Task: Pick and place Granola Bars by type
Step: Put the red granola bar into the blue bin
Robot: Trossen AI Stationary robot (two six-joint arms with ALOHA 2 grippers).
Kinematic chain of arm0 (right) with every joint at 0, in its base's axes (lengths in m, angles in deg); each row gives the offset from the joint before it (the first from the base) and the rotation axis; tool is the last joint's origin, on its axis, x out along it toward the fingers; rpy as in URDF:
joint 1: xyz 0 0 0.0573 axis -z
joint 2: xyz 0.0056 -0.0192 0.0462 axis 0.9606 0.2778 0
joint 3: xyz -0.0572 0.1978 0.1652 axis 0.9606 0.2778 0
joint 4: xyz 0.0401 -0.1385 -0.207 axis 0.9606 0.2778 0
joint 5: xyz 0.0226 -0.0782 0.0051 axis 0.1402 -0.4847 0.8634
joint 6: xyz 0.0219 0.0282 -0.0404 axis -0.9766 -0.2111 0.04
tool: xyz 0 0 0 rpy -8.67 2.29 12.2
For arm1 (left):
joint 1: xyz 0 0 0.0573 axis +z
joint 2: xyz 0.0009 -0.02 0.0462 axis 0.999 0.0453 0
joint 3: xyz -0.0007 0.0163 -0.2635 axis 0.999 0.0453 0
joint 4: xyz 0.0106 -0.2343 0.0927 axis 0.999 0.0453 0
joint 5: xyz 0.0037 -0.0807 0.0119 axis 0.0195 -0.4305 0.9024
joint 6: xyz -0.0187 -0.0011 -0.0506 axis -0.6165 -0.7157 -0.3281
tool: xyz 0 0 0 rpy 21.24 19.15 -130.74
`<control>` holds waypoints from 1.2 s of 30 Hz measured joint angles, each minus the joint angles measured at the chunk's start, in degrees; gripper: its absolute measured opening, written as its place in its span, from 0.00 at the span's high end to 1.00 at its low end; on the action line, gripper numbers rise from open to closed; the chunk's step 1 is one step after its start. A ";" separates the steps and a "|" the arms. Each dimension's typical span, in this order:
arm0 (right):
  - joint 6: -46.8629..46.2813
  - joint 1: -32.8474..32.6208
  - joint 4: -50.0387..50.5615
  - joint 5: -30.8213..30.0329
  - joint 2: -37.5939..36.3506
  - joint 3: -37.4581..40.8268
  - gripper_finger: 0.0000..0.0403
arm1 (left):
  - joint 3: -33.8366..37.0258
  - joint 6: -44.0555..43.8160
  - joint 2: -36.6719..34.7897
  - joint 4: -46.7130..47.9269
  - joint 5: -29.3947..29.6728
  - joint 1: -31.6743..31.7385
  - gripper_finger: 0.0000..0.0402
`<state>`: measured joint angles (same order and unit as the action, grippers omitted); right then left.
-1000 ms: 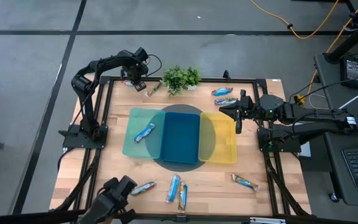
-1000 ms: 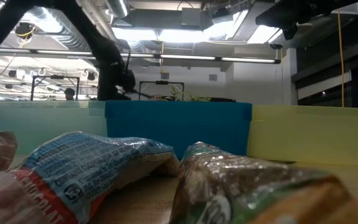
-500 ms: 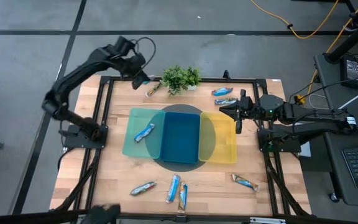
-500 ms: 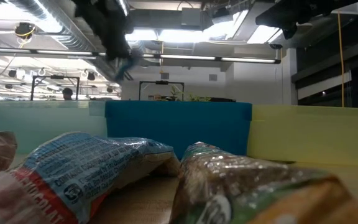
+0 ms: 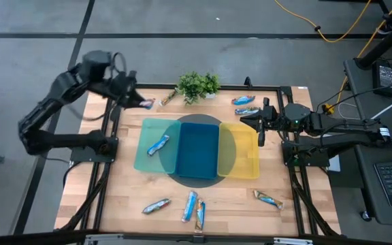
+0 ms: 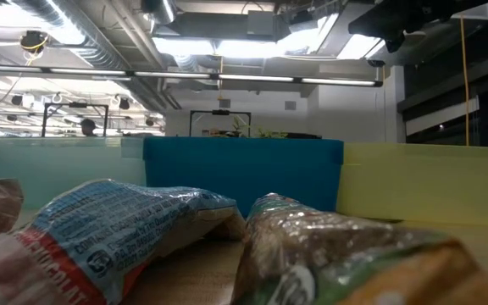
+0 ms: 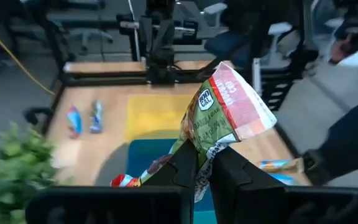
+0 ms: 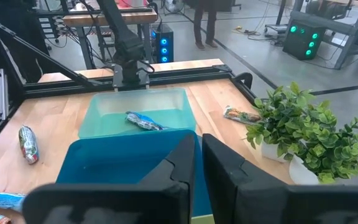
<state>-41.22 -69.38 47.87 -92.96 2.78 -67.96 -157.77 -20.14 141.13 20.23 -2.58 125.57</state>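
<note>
The left claw [image 5: 136, 101] hangs above the far left corner of the wooden bench [image 5: 101, 184], its fingers clamped on a green-and-red foil-wrapped granola bar [image 7: 224, 111] that stands up between them in the left wrist view. The right claw [image 5: 249, 122] waits over the yellow plastic tray [image 5: 249, 167], its fingers drawn together on nothing. Three shallow trays sit side by side at the bench's middle: a pale green translucent tray [image 5: 143, 156], a deep blue tray [image 5: 197, 150] and the yellow one. Only the pale green tray has anything in it, a single blue-wrapped bar [image 5: 158, 144]; the blue and yellow trays look bare. Still loose on the bench are one bar [image 5: 167, 98] just beside the small green potted plant [image 5: 197, 85], two blue bars [image 5: 245, 105] at the far right corner, three bars [image 5: 181, 205] along the near edge and another bar [image 5: 268, 199] near the right front. By this count the sorting seems barely begun: one bar placed, one in hand, about seven left.
</note>
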 joint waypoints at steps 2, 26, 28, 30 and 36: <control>0.01 -0.01 0.00 -0.02 0.01 0.00 0.91 | 0.00 0.31 -2.70 0.21 5.48 -3.17 0.96; -0.12 -0.02 -7.34 -0.50 6.34 0.00 0.91 | -0.02 -9.47 -0.36 0.28 42.80 -39.28 0.96; 0.01 -0.01 -7.33 -0.48 6.48 0.00 0.91 | -0.02 -9.49 1.34 0.43 47.33 -42.45 0.96; 0.37 -0.02 -7.37 -0.48 6.61 0.00 0.91 | -0.02 -9.37 2.85 1.24 52.34 -45.29 0.96; 2.97 0.00 -7.34 -0.39 6.64 0.00 0.91 | -0.02 -8.03 6.85 4.50 71.41 -52.41 0.96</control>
<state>-38.25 -69.38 40.53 -93.35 9.43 -67.96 -157.80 -28.17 147.98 24.73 68.83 73.15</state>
